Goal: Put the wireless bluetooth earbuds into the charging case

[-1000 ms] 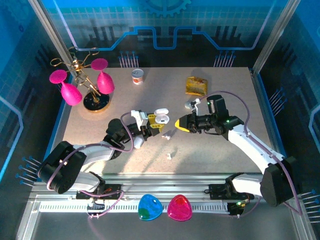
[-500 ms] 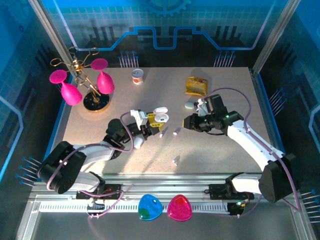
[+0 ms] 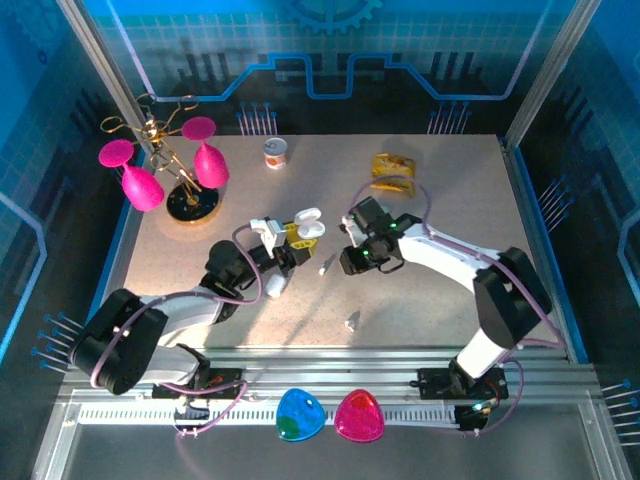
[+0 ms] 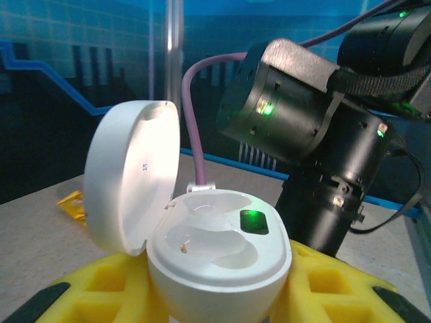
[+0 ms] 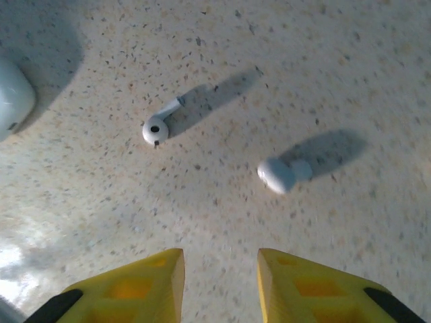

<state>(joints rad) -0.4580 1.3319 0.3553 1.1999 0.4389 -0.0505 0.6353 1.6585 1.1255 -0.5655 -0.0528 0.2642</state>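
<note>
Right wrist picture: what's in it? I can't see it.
A stemmed earbud and a rounder earbud, both tiny and white, lie apart on a speckled table. The right gripper, yellow-fingered, is open and empty at the bottom.

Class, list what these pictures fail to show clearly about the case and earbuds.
- Left wrist view: case base cut off by the bottom edge.
- Right wrist view: one earbud blurred; pale object cut by the left edge.
- Top view: earbuds too small to tell their shape.
</note>
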